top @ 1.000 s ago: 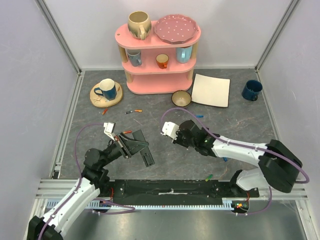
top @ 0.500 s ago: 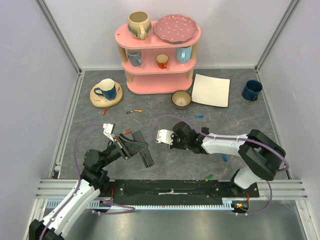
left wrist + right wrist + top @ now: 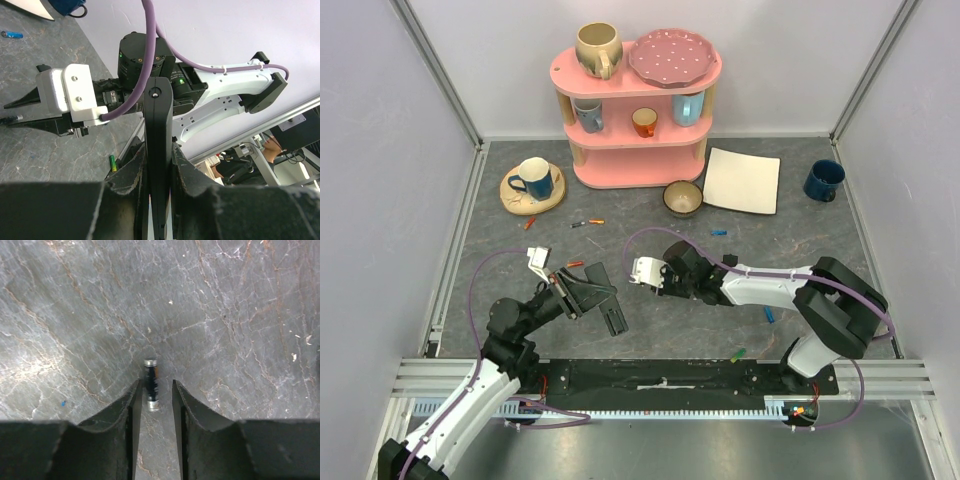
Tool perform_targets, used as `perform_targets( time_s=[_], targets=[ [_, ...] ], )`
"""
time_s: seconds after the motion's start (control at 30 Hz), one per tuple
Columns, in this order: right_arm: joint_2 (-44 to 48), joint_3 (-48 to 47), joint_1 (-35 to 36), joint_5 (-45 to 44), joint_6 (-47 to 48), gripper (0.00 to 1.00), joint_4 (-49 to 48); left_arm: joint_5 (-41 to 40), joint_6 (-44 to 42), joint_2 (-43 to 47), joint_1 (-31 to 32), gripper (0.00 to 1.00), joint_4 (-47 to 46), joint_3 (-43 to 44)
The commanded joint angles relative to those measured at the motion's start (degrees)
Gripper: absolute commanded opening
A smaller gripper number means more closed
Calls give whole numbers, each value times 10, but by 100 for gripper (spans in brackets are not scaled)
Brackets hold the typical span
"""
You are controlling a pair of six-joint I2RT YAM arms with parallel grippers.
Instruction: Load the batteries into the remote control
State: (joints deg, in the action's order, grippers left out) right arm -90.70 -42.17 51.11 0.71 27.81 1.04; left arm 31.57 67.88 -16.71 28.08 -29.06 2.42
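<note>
Note the left gripper (image 3: 159, 150) shut tight on the remote control (image 3: 158, 110): slab gripped edge-on, long end standing free above the fingers, apparently raised off the table (image 3: 235, 315). Note the right gripper (image 3: 155, 386) pointing down at the table with jaws apart, wider than the battery (image 3: 151, 382). Find the battery between the two fingertips, lengthwise along the gap, nearer the left-hand finger in the wrist view; lying loose, touched by neither finger.

Treat the step as securing this battery. Centre the gap over the battery body before closing. Close slowly across the body, not the metal caps, to prevent rolling or squirting out forward. Confirm a firm hold before lifting. Hold the remote control steady meanwhile; do not loosen the left grip. Check which face carries the battery bay before bringing the two together: bay visible on the upward face. Leave the spare batteries (image 3: 592, 222) scattered on the table for later
</note>
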Motion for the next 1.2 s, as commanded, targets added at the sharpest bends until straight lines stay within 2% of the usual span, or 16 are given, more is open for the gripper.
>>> perform_targets(
  time_s=[0.0, 0.2, 0.4, 0.53, 0.57, 0.6, 0.67, 0.7, 0.73, 0.77, 0.8, 0.87, 0.9, 0.93, 1.03, 1.17],
  targets=[
    [8, -5, 0, -18, -19, 40, 2, -5, -13, 8, -2, 2, -7, -65],
    [53, -12, 0, -36, -38, 52, -3, -9, -15, 7, -3, 2, -3, -66],
    [126, -37, 0, -65, -109, 62, -2, -12, -19, -4, -3, 2, -6, -65],
    [134, -71, 0, -163, -317, 71, 10, -18, -14, -3, -3, 2, -6, -70],
    [130, -83, -3, -228, -466, 72, 28, -22, -13, -2, -3, 2, -6, -71],
    [128, -93, -7, -227, -514, 72, 45, -25, -12, 0, -4, 2, -5, -73],
    [133, -107, -19, -175, -629, 88, 72, -28, -8, 3, -2, 2, -1, -75],
    [140, -93, -23, -138, -641, 89, 45, -30, -7, 3, -2, 2, 0, -77],
    [160, -52, -25, -99, -648, 94, -39, -31, -7, 2, -3, 2, 1, -76],
    [168, -32, -24, -83, -662, 98, -72, -32, -7, 1, -3, 2, 2, -75],
    [171, -20, -22, -99, -713, 98, -87, -32, -7, -1, -3, 2, 4, -74],
    [153, -43, -21, -140, -753, 98, -12, -30, -7, -4, -3, 2, 6, -73],
    [142, -57, -18, -195, -798, 96, 38, -30, -7, -5, -3, 2, 6, -73],
    [117, -73, -12, -212, -813, 92, 89, -30, -6, -6, -3, 2, 6, -73],
    [86, -74, 7, -275, -868, 90, 133, -33, -6, -4, -3, 2, 7, -75],
    [42, -91, 27, -306, -904, 91, 167, -35, -4, -2, -3, 2, 8, -80]
  ],
)
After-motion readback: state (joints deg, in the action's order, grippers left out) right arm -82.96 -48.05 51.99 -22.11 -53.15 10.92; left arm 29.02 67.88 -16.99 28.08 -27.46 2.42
